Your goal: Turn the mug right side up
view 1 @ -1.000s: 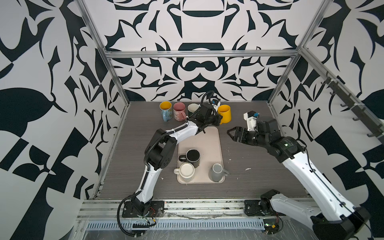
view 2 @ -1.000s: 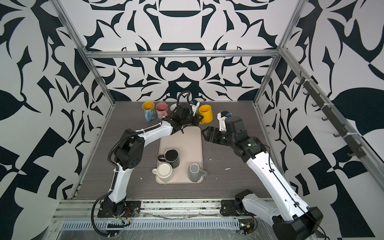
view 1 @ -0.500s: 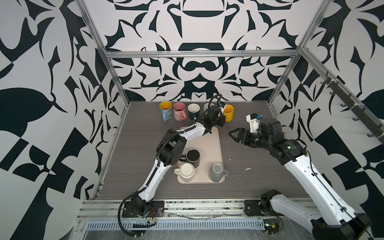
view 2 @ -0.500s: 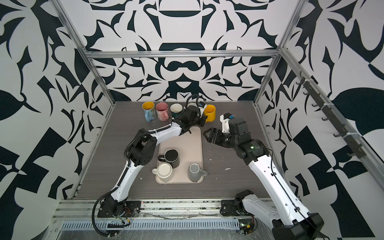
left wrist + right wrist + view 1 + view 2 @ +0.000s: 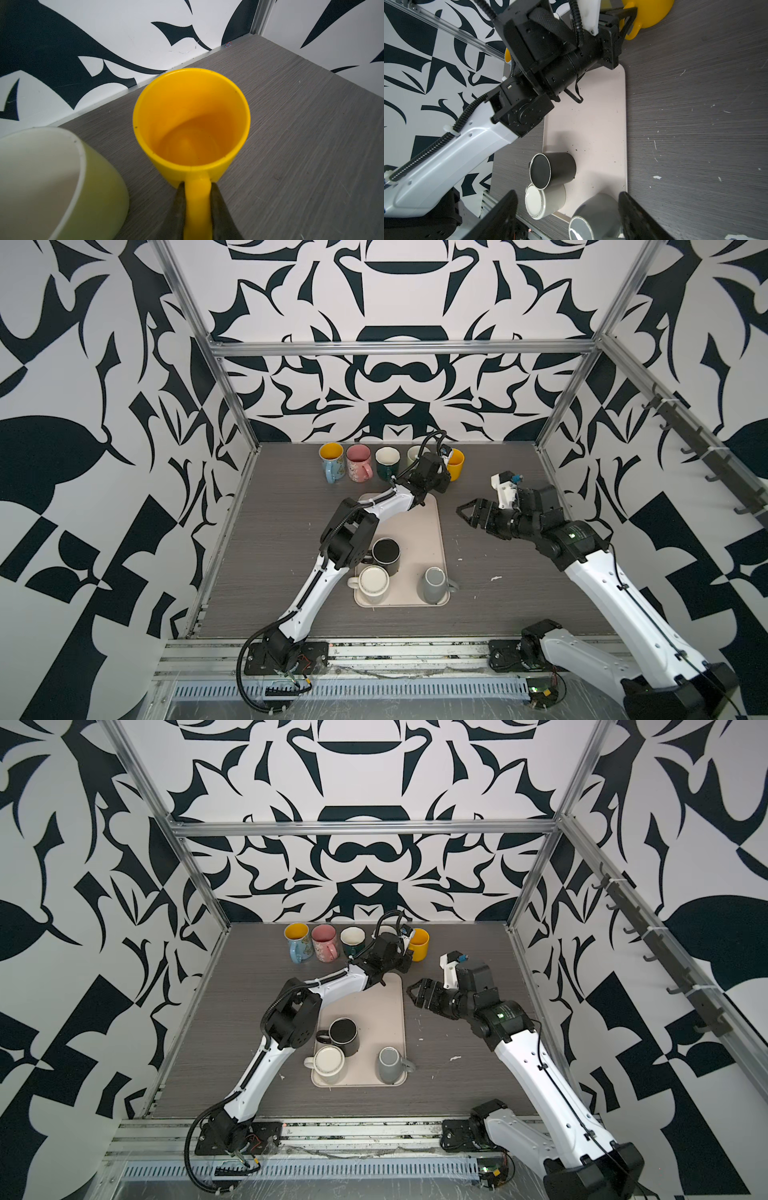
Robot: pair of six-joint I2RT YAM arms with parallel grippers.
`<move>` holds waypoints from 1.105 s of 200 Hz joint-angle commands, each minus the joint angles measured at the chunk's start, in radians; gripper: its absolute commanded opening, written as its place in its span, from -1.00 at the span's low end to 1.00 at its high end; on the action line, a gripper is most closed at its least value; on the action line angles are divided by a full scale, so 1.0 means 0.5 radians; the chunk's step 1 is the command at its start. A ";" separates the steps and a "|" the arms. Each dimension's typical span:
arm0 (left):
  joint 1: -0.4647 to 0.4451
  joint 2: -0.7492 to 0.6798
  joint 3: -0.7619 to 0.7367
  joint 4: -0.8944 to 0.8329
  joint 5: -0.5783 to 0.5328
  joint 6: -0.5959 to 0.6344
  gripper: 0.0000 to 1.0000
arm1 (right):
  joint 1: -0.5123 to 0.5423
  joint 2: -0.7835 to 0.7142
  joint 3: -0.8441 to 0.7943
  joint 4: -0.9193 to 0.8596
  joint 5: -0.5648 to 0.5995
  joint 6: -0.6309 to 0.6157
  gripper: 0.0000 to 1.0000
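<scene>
While clamping left gripper on handle of yellow mug (steadies it mouth-up), holds right gripper with jaws apart, empty, beside tray.

No legible text, label, brand, number or sign in any view.

- Small red-and-blue mark at the back edge of the table, seen from the left wrist: too small to read.
- Blue mug and pink mug in the back row carry printed decoration. In both top views it is pattern only, no letters made out.
- Black-and-white wall: abstract shapes, no lettering.
</scene>
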 commanded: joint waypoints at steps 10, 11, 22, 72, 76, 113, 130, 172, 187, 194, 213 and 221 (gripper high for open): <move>-0.001 0.024 0.129 0.124 -0.080 0.022 -1.00 | -0.012 0.002 -0.014 0.079 -0.015 0.014 0.60; -0.001 0.025 0.131 0.122 -0.082 0.021 -1.00 | -0.012 0.002 -0.016 0.079 -0.015 0.016 0.60; -0.001 0.040 0.145 0.119 -0.107 0.021 -1.00 | -0.015 0.004 -0.028 0.092 -0.020 0.026 0.60; 0.002 0.087 0.164 0.117 -0.193 0.019 -1.00 | -0.021 -0.013 -0.070 0.108 -0.021 0.059 0.60; 0.002 0.091 0.163 0.116 -0.199 0.019 -1.00 | -0.019 -0.015 -0.073 0.108 -0.021 0.063 0.60; 0.002 0.088 0.133 0.104 -0.197 -0.001 -0.89 | -0.017 -0.017 -0.079 0.106 -0.017 0.067 0.60; 0.002 0.080 0.112 0.101 -0.197 -0.005 -0.78 | -0.021 -0.011 -0.081 0.106 -0.018 0.070 0.60; 0.002 0.023 0.032 0.098 -0.203 -0.009 -0.20 | -0.022 -0.022 -0.082 0.097 -0.009 0.083 0.60; 0.002 -0.018 -0.021 0.117 -0.205 -0.008 -0.08 | -0.024 -0.029 -0.086 0.101 -0.009 0.093 0.60; 0.002 -0.044 -0.052 0.128 -0.206 -0.009 -0.06 | -0.024 -0.034 -0.089 0.101 -0.009 0.094 0.60; 0.002 -0.140 -0.164 0.176 -0.209 -0.009 -0.01 | -0.024 -0.043 -0.097 0.102 -0.006 0.111 0.59; 0.002 -0.192 -0.222 0.207 -0.212 -0.009 0.01 | -0.024 -0.044 -0.101 0.099 -0.006 0.115 0.59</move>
